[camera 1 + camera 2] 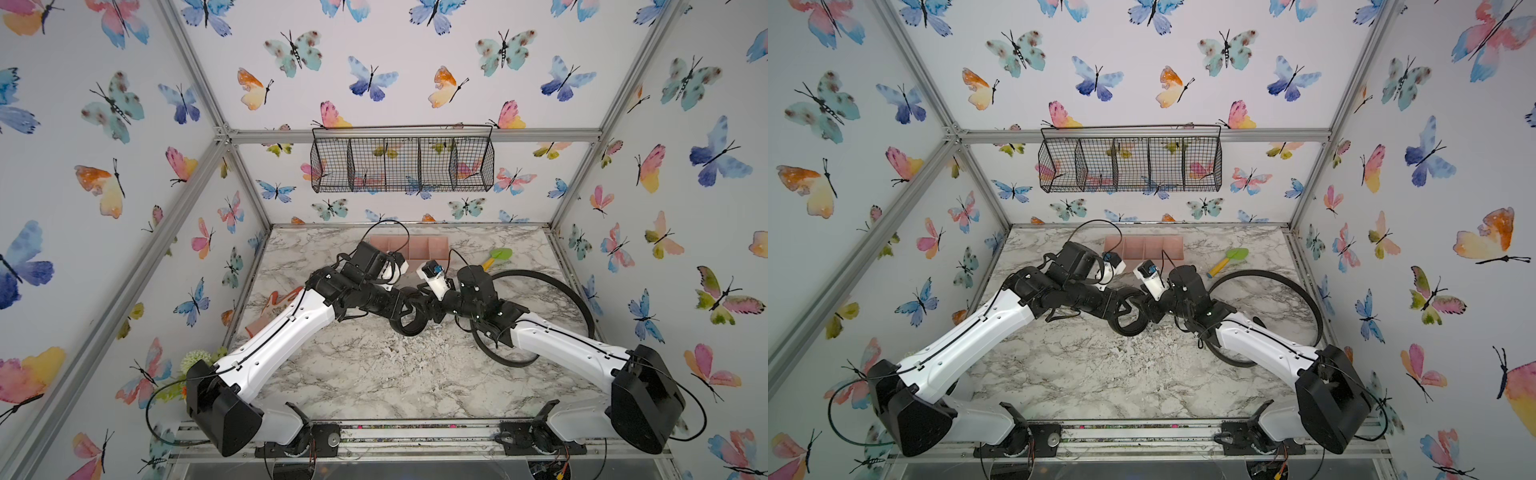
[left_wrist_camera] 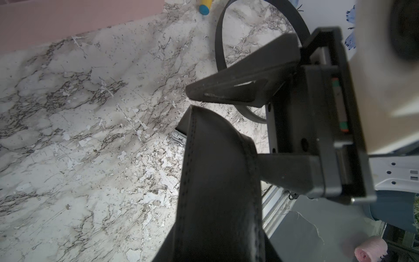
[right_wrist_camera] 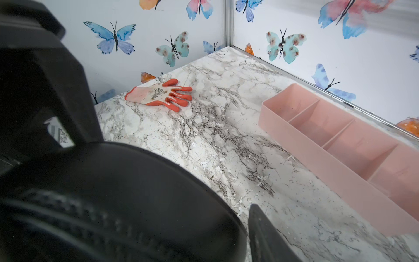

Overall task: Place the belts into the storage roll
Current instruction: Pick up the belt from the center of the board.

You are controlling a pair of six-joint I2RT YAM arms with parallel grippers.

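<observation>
Coiled black belt (image 3: 136, 192) fills the foreground, sitting between both arms on the robot's side of the storage roll (image 3: 306, 149), whose visible compartments are empty. Left gripper (image 2: 197, 127) stands part-way apart with the stitched strap between its jaws, apparently carrying it; right gripper (image 1: 424, 311) shows one finger beside the coil, and whether it grips cannot be told. Light, supple and springy by the look of it, the coil likely unwinds unless pinched across all its layers. A second belt (image 2: 218, 47) sprawls in a loose loop to the roll's right, nearer the robot. Scuffed marble-look table (image 3: 226, 113), a glove (image 3: 158, 94) off to the roll's left, butterfly-papered walls and a wire basket (image 1: 401, 164) hung above the roll complete the cell.
</observation>
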